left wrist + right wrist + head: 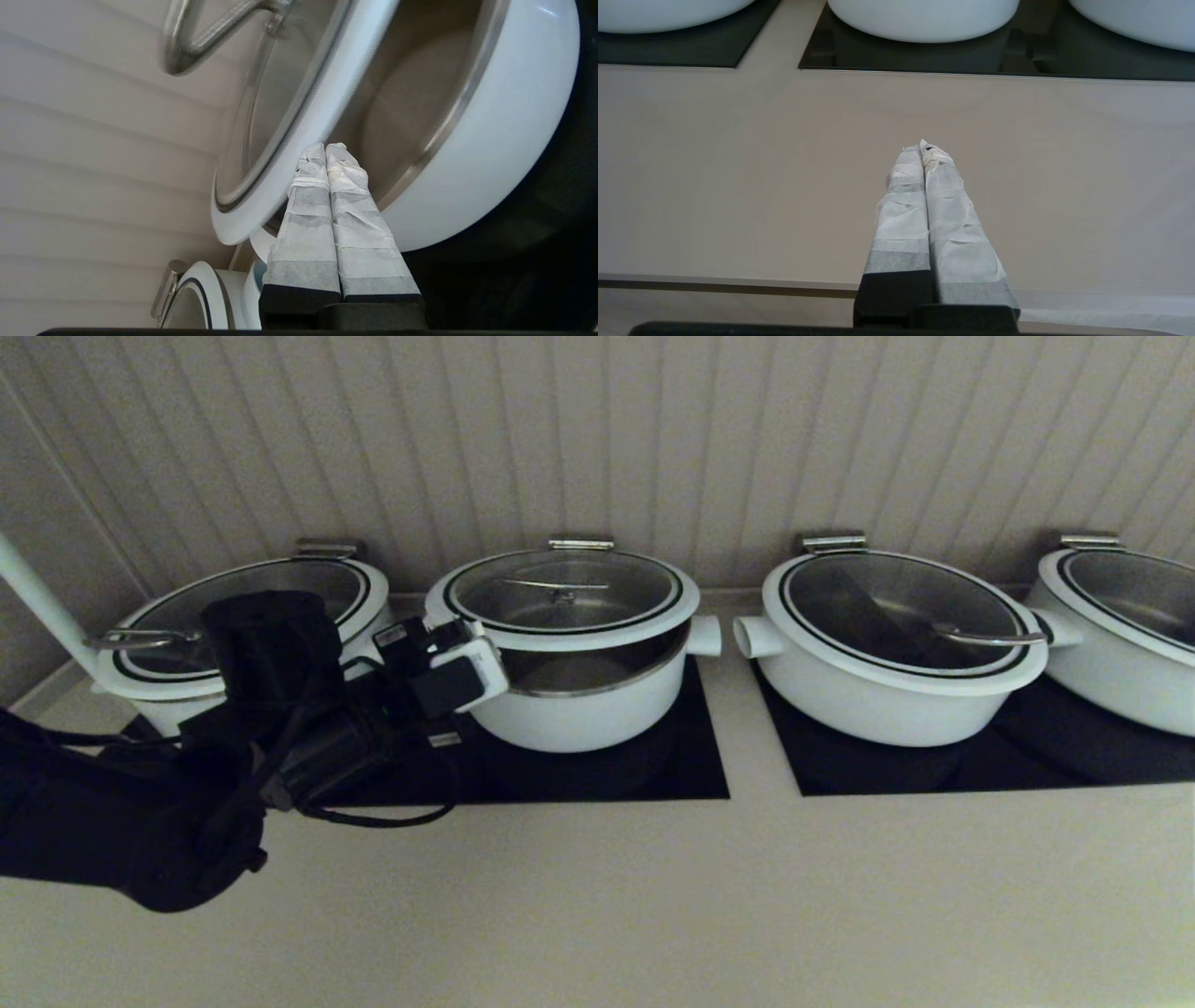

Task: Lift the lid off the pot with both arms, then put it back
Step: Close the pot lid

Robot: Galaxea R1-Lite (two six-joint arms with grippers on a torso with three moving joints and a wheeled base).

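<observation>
**Lid propped up, left arm only**

Pot (pixel 579 709), second from left: lid (pixel 560 597) tilted open at front. Left gripper (pixel 325 148), fingers pressed together holding nothing, wedged under lid rim. Right gripper (pixel 923 148) closed empty, parked over counter (pixel 738 163); judging it must join next.

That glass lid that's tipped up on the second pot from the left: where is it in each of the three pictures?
Head view: lid, raised at the front over the pot, by the left gripper.
Left wrist view: lid, its white rim just above the shut fingertips.
Right wrist view: not in it.
Shared landmark: the black cooktop.
</observation>
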